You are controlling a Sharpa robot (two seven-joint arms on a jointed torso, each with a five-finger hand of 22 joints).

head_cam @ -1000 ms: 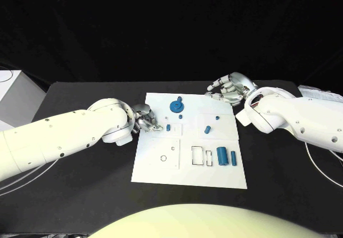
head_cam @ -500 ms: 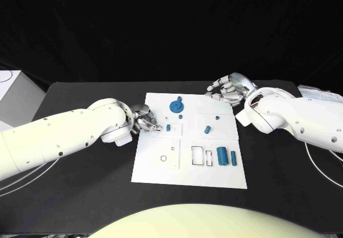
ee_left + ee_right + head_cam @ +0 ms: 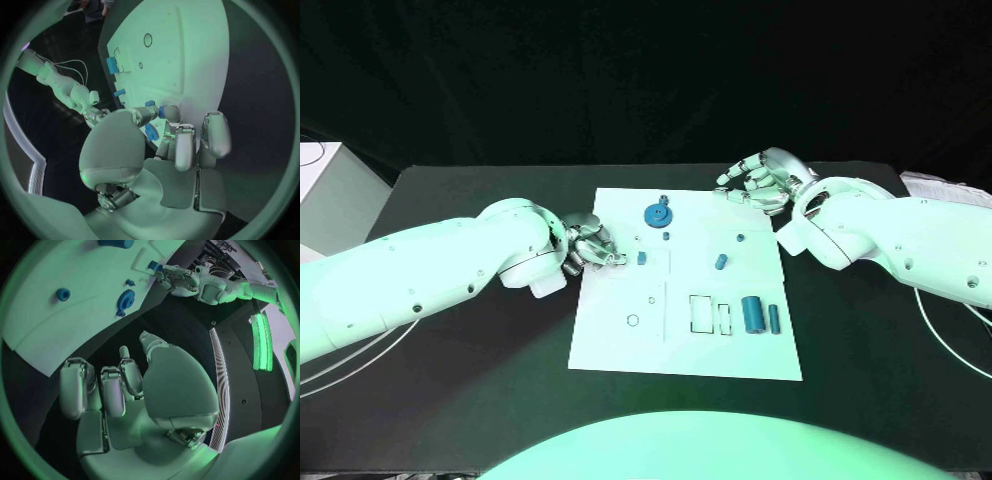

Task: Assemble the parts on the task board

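Note:
The white task board (image 3: 625, 345) lies mid-table. My left hand (image 3: 593, 243) sits at its left edge with fingers curled, their tips a small gap from a short blue part (image 3: 642, 258) standing on the board. The left wrist view shows this hand (image 3: 181, 145) bent in over the board (image 3: 181, 55), with blue pieces close by its thumb. My right hand (image 3: 764, 178) rests curled and holding nothing past the far right corner, as the right wrist view (image 3: 119, 385) confirms. A blue gear (image 3: 656, 214) (image 3: 125, 300) stands near the far edge.
Other blue parts on the board: two small pegs (image 3: 666, 237) (image 3: 740, 238), a short piece (image 3: 720, 263), a thick cylinder (image 3: 751, 314) and a thin bar (image 3: 772, 318) beside outlined slots (image 3: 700, 312). A white box (image 3: 329, 195) stands at the table's far left.
My left hand has drawn back slightly to the left, away from the short blue part. The right hand and the parts have not moved.

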